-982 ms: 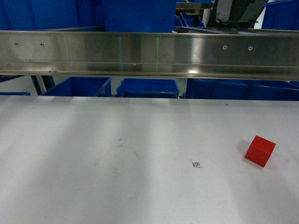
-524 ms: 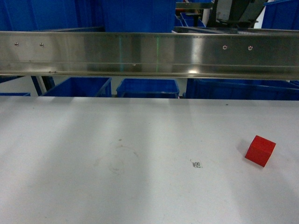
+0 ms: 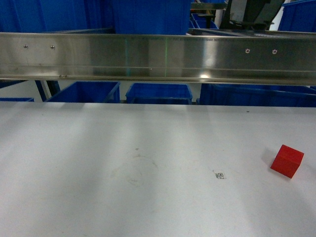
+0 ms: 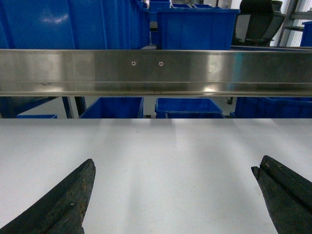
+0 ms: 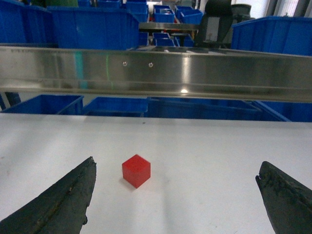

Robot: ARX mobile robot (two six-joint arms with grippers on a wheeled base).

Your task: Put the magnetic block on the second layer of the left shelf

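The magnetic block [image 3: 287, 161] is a small red cube resting on the white shelf surface [image 3: 98, 148] at the far right of the head view. In the right wrist view the same block [image 5: 136, 170] lies ahead of my right gripper [image 5: 175, 168], left of its centre and beyond the left fingertip [image 5: 83, 180]. That gripper is open and holds nothing. My left gripper [image 4: 173, 165] is open too, with only bare white surface between its dark fingers [image 4: 73, 195]. Neither gripper shows in the head view.
A steel shelf rail [image 3: 158, 57] spans the whole width above the back of the surface. Blue bins [image 3: 155, 93] stand behind and below it. A small printed marker [image 3: 219, 175] and faint ring scuffs [image 3: 138, 170] mark the surface.
In the head view the whole scene has shifted right and slightly down: the block, the marker and the rail screws all sit further right than before. The block itself rests in the same spot beside the marker.
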